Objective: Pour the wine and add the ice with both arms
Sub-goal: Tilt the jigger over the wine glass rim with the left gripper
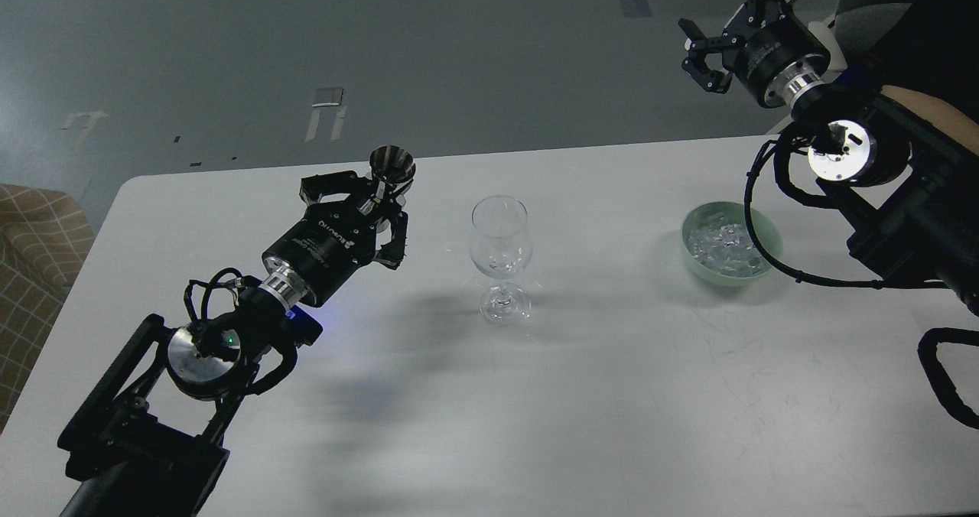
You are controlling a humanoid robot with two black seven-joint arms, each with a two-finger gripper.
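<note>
Right, your left arm (229,333) reaches in low from the left, its left end effector (367,211) clenched on a metal jigger (391,167) whose cup mouth tips toward you, just left of the wine glass (500,257); the glass stands upright mid-counter (581,395); your right arm (864,165) is cocked up high at the far right, its right end effector (707,62) released, fingers spread, well above the counter's far edge; the ice (723,243) sits heaped in the pale green bowl (700,261) right of the glass.
</note>
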